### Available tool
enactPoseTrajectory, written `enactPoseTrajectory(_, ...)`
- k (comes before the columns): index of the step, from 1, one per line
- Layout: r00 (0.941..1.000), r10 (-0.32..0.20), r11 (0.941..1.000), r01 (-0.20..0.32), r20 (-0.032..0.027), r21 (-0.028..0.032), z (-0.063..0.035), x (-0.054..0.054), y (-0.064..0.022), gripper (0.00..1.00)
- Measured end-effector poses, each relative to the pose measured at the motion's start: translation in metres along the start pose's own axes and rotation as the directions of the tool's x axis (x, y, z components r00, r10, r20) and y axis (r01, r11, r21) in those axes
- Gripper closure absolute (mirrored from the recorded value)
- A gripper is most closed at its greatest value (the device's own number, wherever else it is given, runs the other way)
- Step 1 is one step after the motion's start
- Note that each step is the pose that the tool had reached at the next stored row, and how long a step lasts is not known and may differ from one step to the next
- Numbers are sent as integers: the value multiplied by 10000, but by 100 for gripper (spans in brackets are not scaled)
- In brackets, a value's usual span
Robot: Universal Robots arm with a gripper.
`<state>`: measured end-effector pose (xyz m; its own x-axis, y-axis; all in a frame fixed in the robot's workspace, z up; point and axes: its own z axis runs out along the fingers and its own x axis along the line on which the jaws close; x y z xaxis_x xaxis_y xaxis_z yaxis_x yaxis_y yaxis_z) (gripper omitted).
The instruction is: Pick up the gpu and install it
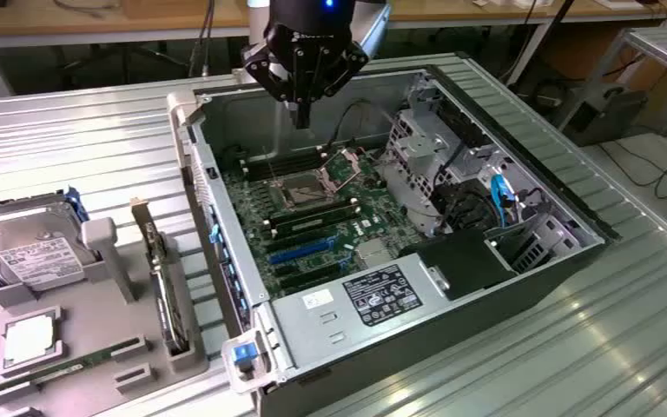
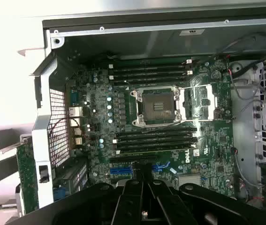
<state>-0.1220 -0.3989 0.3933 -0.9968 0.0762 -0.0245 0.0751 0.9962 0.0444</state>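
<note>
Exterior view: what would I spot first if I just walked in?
A big open computer case lies in the middle, with its green motherboard showing. The robot's black jaws hang shut just above the case. At the exterior view's left, the gpu stands on edge in a grey holder.

The robotics lab I operate in: wooden benches (image 1: 79, 22) and floor cables (image 1: 658, 178) lie beyond the opened computer case (image 1: 485, 317).

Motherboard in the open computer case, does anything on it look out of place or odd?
One thing: the processor socket on the motherboard sits bare, with its metal hold-down plate flipped open beside it. Nothing else looks askew, spilled or damaged.
</note>
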Motion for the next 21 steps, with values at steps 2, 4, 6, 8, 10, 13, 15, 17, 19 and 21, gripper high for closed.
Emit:
enactPoseTrajectory(2,10000,0,10000,0,0,1,0,0,0,89)
enactPoseTrajectory(4,10000,0,10000,0,0,0,0,0,0,89)
enactPoseTrajectory(6,10000,0,10000,0,0,1,0,0,0,89)
enactPoseTrajectory(8,10000,0,10000,0,0,1,0,0,0,89)
enactPoseTrajectory(10,10000,0,10000,0,-1,0,-1,0,-12,89)
enactPoseTrajectory(13,10000,0,10000,0,0,0,-5,8,-113,89)
enactPoseTrajectory(15,10000,1,10000,-1,2,1,-11,40,-214,89)
enactPoseTrajectory(17,10000,-1,10000,1,10,-1,-14,93,-257,89)
enactPoseTrajectory(19,10000,0,10000,0,19,-1,-17,160,-292,89)
enactPoseTrajectory(21,10000,-2,10000,2,30,-2,-21,246,-335,89)
